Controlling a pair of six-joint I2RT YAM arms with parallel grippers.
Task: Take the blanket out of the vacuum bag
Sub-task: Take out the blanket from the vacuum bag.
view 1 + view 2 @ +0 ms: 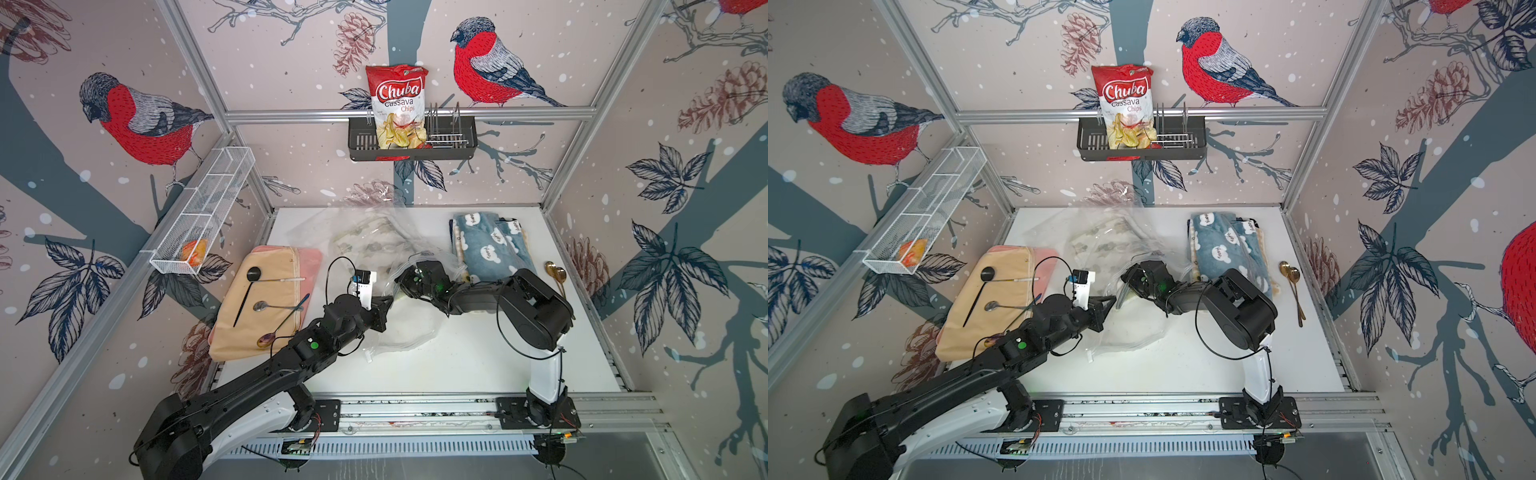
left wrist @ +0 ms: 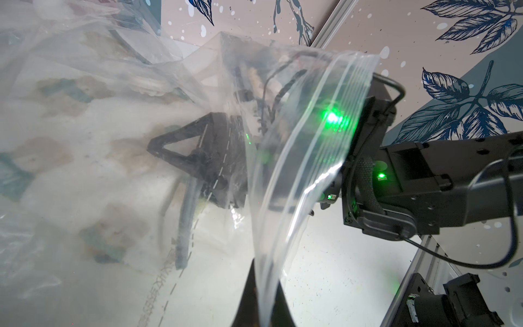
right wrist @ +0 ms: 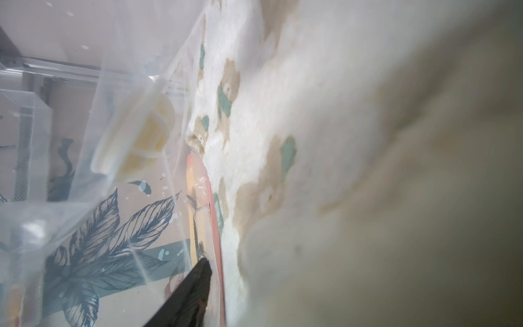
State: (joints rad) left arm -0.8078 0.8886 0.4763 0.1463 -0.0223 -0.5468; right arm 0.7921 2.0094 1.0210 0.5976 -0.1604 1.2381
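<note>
We see the bag (image 1: pixel 374 245) lying crumpled mid-table (image 1: pixel 457 365), between the peach cushion (image 1: pixel 249 307) and a blue folded blanket (image 1: pixel 490 245) — clear, crinkled plastic, its zip edge (image 2: pixel 311 158) lifted and open. Inside lies the blanket (image 2: pixel 85 147), white fleece with tan and teal blotches, filling most of the right wrist view (image 3: pixel 311 141). The left claw (image 1: pixel 384 305) is clenched on the bag's zip edge, holding the mouth up. The right claw (image 2: pixel 181 158) reaches inside the bag, pressed close against the fleece — its jaws stand apart, and we cannot tell whether they grip any of the blanket.
</note>
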